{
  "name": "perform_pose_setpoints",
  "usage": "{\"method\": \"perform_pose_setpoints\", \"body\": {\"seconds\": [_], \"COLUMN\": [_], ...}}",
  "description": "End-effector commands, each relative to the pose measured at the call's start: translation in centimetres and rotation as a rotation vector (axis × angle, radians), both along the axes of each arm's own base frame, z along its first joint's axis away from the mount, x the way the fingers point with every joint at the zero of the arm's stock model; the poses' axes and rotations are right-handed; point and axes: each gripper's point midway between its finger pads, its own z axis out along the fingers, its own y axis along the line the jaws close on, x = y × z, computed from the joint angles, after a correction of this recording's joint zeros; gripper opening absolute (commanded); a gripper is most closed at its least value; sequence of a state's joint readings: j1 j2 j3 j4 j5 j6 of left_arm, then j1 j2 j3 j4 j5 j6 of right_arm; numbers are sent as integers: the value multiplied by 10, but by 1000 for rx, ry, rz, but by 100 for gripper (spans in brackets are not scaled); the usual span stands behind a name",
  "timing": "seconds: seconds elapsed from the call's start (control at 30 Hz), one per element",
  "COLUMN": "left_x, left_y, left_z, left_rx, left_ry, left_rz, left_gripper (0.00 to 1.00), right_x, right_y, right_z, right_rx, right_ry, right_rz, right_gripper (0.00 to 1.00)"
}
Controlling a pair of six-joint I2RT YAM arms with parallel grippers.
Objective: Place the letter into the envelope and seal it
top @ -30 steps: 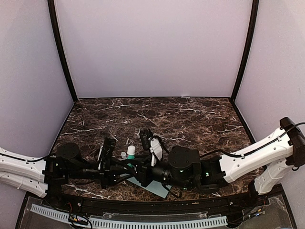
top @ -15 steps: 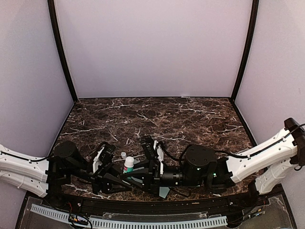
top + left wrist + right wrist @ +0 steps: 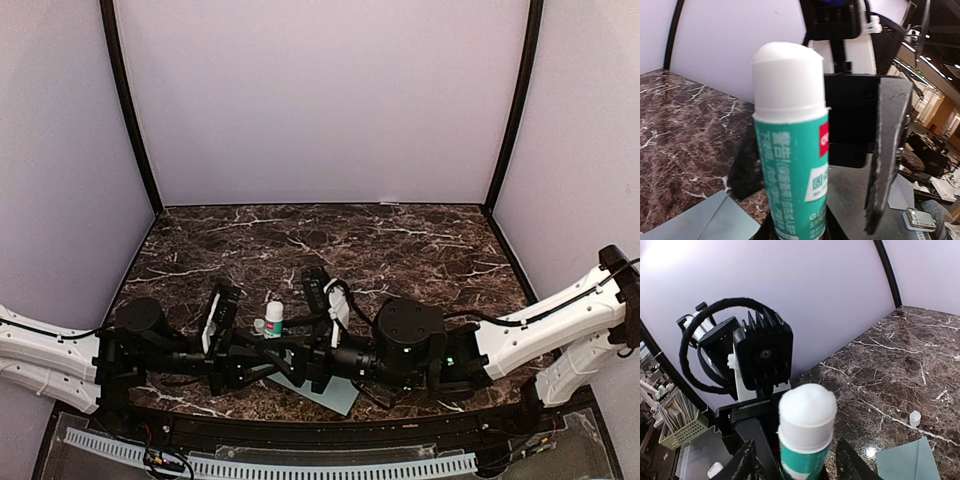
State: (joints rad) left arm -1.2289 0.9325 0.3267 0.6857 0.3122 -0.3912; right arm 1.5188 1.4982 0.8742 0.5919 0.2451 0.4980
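- Sealing stage, by my read: the left gripper [image 3: 265,347] was pinching the base of a glue stick [image 3: 790,150], holding it upright above the table with the white glue bare at the top
- The right gripper [image 3: 797,466] faced it head-on, its fingers [image 3: 886,150] spread to either side of the glue stick, touching nothing and carrying nothing
- A small white cap [image 3: 914,418] sat on the table just beside the glue stick, on the left arm's side
- The envelope [image 3: 330,393] lay flat below the glue stick and a little nearer the arm bases, with only a pale teal corner showing past the two wrists
- No letter was in sight, and I couldn't tell whether it was already inside or how the flap lay
- The next move, I'd say, called for the right gripper to close on the glue stick, then for the left to tip it over and draw the glue along the flap; the paper would slide easily, so the free claw would probably have to pin it
- The tabletop [image 3: 400,250] was dark brown marble with white veins, glossy enough to throw glare
- Beyond the glue stick stood plain lilac walls [image 3: 320,100] with black corner posts [image 3: 130,110]
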Motion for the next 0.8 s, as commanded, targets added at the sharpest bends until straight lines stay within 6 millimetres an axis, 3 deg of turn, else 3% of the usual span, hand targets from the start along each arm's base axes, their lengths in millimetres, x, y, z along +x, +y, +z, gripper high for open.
{"method": "perform_pose_setpoints", "body": {"seconds": [0.0, 0.1, 0.2, 0.27, 0.4, 0.5, 0.57, 0.67, 0.77], "left_x": [33, 36, 37, 36, 36, 32, 19, -23, -51], "left_y": [1, -2, -3, -4, -4, -4, -5, -3, 6], "left_z": [0, -4, -4, -5, -5, -3, 3, 24, 35], "left_rx": [29, 45, 44, 47, 49, 40, 10, -88, -150], "left_ry": [-29, -26, -24, -24, -25, -28, -35, -55, -50], "left_rz": [192, 204, 204, 201, 199, 179, 105, -136, -298], "left_gripper": [1, 1, 1, 1, 1, 0, 0, 1, 1], "right_x": [19, 27, 31, 32, 30, 23, 13, -10, -32], "right_y": [4, 9, 14, 17, 17, 16, 15, 12, 14], "right_z": [17, 8, -5, -7, -6, -2, 3, 9, 16], "right_rx": [31, -6, -53, -57, -47, -31, -12, 19, 52], "right_ry": [31, 55, 80, 88, 90, 61, 24, -47, -83], "right_rz": [-176, -257, -302, -306, -298, -244, -171, -6, 139], "right_gripper": [43, 30, 28, 25, 3, 0, 0, 0, 0]}}
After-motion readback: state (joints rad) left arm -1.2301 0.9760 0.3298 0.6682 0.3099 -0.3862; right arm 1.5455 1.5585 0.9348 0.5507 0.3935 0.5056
